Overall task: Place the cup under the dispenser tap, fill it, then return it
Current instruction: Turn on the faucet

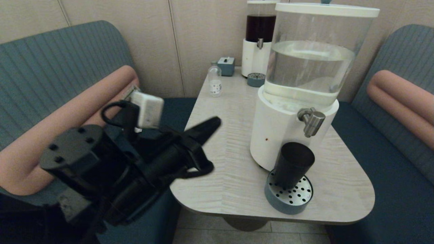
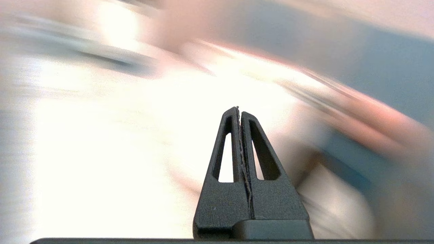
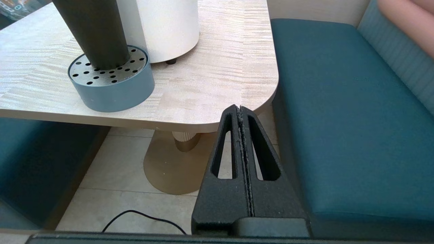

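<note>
The dark tapered cup [image 1: 292,164] stands upright on the round blue-grey drip tray [image 1: 288,200], right below the brushed-steel tap [image 1: 311,121] of the big white-based dispenser [image 1: 281,132]. In the right wrist view the cup [image 3: 91,32] shows on the same tray [image 3: 112,84]. My left gripper [image 1: 215,122] is shut and empty, raised over the table's left edge, well to the left of the cup. In its own view the left gripper [image 2: 238,109] is pressed together against a smeared background. My right gripper [image 3: 239,107] is shut and empty, low beside the table's near right corner.
A small clear bottle [image 1: 214,79], a blue box [image 1: 226,65] and the dark-liquid dispenser [image 1: 259,37] with its own small tray [image 1: 256,80] stand at the table's back. Teal benches [image 3: 346,112] flank the wooden table [image 1: 230,145]. A cable [image 3: 142,217] lies on the floor.
</note>
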